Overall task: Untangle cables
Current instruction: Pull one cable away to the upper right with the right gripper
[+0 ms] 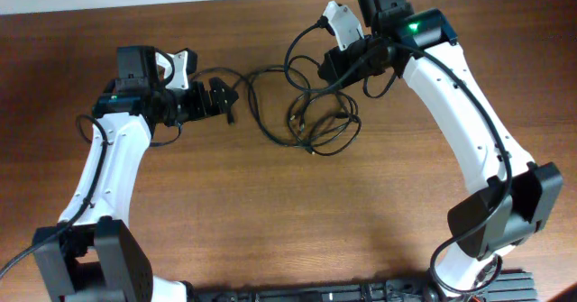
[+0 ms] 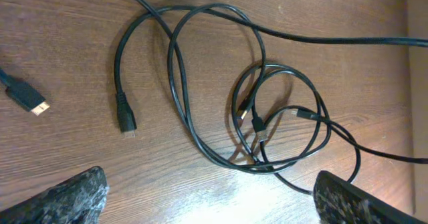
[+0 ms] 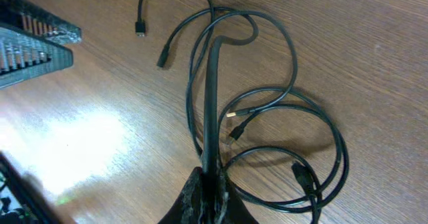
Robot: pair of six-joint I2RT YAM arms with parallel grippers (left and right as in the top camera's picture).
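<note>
The cables [image 3: 212, 97] are looking limp and light; right gripper [image 3: 208, 196] is pinching one, left gripper [image 2: 214, 194] is gaping wide; plug end [image 2: 126, 120] seems the best hold.

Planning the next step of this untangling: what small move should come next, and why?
Probably lift the right gripper a little: it is shut on one cable that lies across the loops, so raising it may free that strand. The left gripper is open, holding nothing.
</note>
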